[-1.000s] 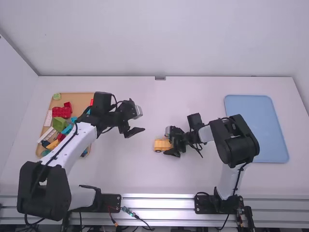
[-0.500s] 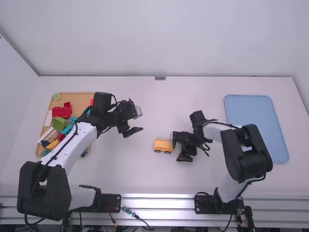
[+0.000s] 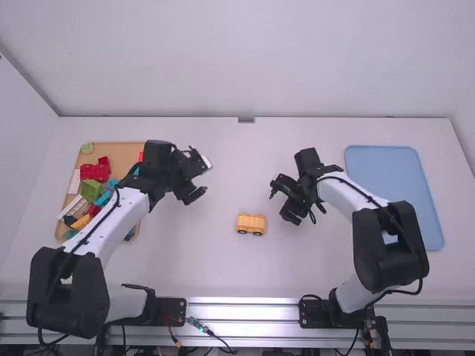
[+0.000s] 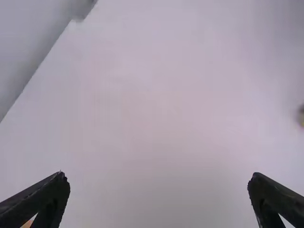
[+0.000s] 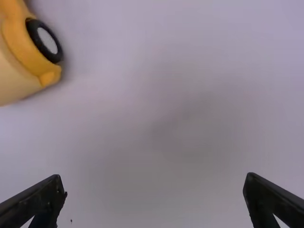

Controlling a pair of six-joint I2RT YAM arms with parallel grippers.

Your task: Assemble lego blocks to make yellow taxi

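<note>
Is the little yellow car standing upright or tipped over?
Upright: the yellow car stands with its dark wheels low along its near side, against the white table.

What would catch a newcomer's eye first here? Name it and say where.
The yellow toy car stands out first, on its wheels near the middle of the white table. Next comes the jumble of bright blocks on the tan tray at the high view's left. The plain blue tray lies at the right.
</note>
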